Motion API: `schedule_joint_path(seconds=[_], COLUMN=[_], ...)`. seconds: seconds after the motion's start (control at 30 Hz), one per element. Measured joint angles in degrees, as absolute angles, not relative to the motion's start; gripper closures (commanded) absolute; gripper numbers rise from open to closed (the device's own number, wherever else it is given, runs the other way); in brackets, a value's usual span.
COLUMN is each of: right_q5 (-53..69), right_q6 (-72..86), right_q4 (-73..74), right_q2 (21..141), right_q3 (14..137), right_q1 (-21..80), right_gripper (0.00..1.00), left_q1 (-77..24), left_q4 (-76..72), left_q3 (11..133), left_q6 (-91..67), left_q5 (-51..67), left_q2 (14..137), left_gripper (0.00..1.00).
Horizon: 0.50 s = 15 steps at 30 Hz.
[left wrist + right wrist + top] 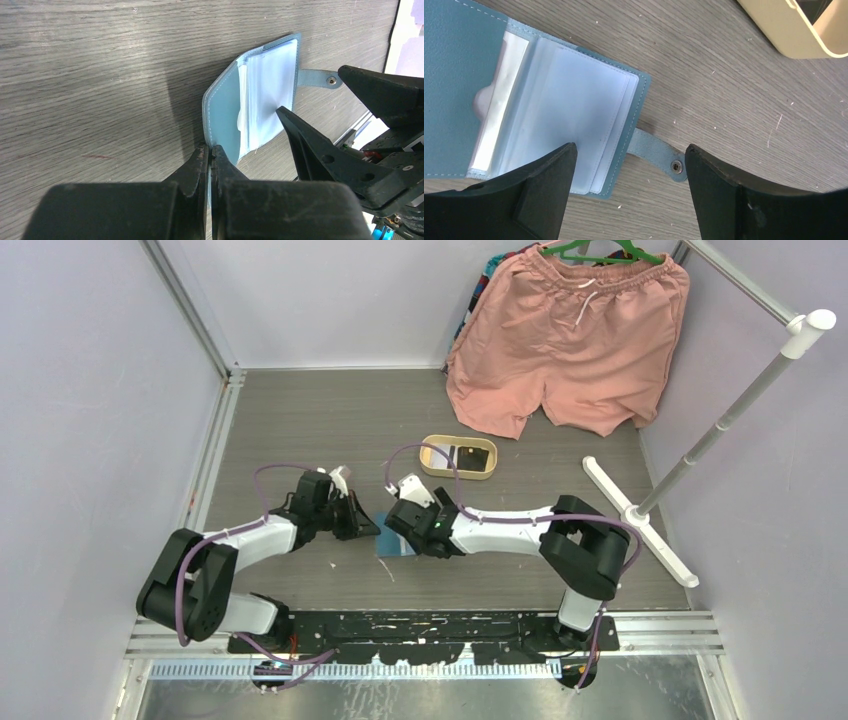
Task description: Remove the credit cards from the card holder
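The wallet [574, 95] lies open on the table [300, 420] between the arms. The left gripper [210, 150] is clenched on its raised cover, and the right gripper [630, 146] is spread wide over the clear sleeves. That thin pinch could slip, or a tug could drag the whole wallet. Beyond are pink shorts [570, 340], a white rack [720, 420] and a tan tray [458, 474] with a dark card [474, 454] — none in the way.

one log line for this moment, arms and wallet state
wallet: open, no card seen in sleeves | left fingers: shut on its cover | right fingers: open over sleeves | tray: dark item inside
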<state>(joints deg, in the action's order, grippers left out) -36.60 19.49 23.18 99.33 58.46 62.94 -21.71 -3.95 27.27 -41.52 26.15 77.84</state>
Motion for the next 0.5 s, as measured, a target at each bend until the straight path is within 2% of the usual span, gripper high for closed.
schedule_joint_path(seconds=[0.3, 0.5], right_q5=[-27.29, -11.07], right_q6=[19.49, 22.06], right_q4=[23.55, 18.61], right_q2=[93.41, 87.05], right_q3=[59.72, 62.83], right_q1=[58.04, 53.41], right_gripper=[0.15, 0.15], left_q1=[-21.71, -21.71], left_q4=[-3.99, -4.38], left_q3=[27.27, 27.27], left_q6=[-41.52, -41.47], left_q5=[26.17, 26.11], left_q2=[78.19, 79.40], left_gripper=[1.00, 1.00])
